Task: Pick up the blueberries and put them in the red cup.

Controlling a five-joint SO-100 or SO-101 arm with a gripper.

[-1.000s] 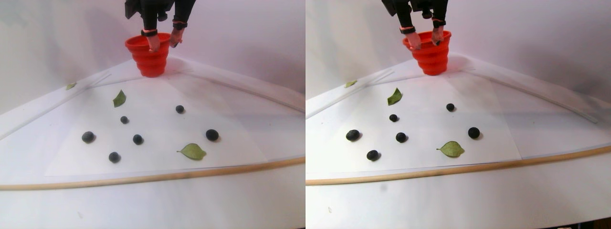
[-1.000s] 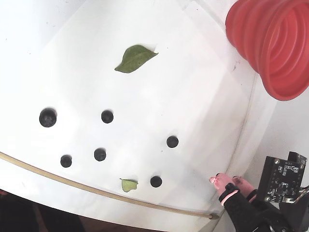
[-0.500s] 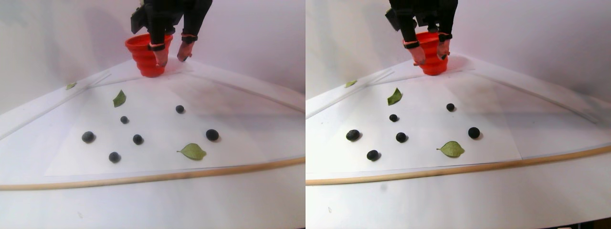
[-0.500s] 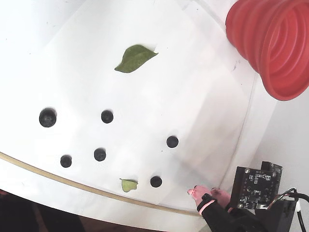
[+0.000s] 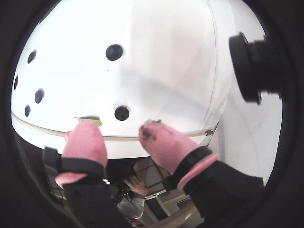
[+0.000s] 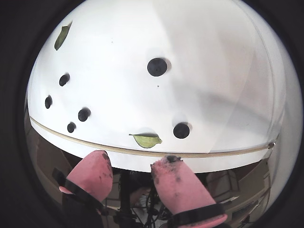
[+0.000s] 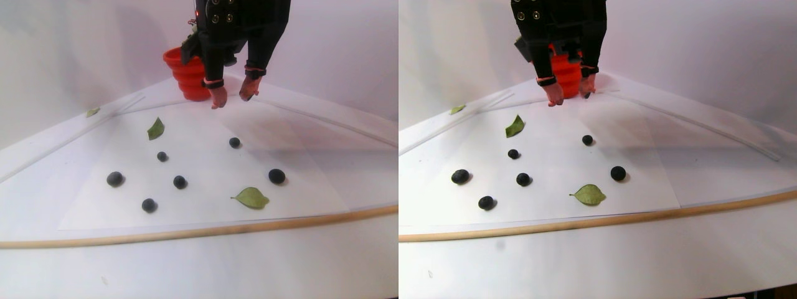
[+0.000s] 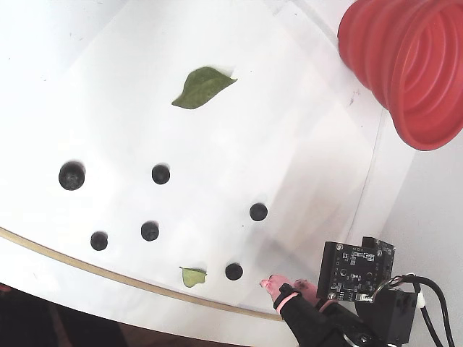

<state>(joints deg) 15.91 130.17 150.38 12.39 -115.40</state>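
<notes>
The hand (image 7: 231,99) hung open and empty above the desk (image 7: 187,261), in front of the red cup (image 7: 180,78); six blueberries (image 7: 234,142) lay scattered on white paper; a round berry could roll away if a finger nudged it.

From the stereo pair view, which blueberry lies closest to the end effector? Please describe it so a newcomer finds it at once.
In the left half of the stereo pair view, start at the red cup at the back, where the end effector hangs open just in front. Directly below it on the white paper lies the nearest blueberry. It sits alone, farthest back of the six, to the right of the upper leaf.
</notes>
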